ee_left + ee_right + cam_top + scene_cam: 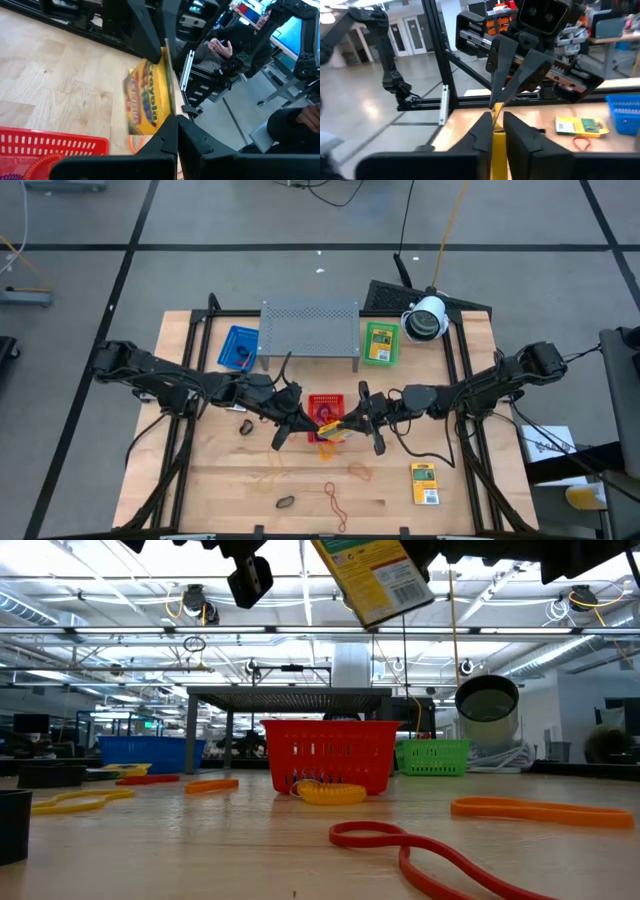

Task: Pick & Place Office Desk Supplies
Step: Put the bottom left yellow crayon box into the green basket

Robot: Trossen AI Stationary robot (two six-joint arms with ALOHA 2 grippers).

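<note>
A flat yellow-and-green crayon packet (146, 97), barcode showing on one face, hangs tilted in the air just beside the red basket (325, 406), above the middle of the bench (210, 480). Both the left gripper (322, 423) and the right gripper (350, 420) have their jaws pinching its opposite edges.

We see both arms reaching inward, meeting mid-table above the surface. Left gripper (300, 423) fingers pinched together; right gripper (352, 420) fingers also closed, tips facing the left's, both raised off the table.
</note>
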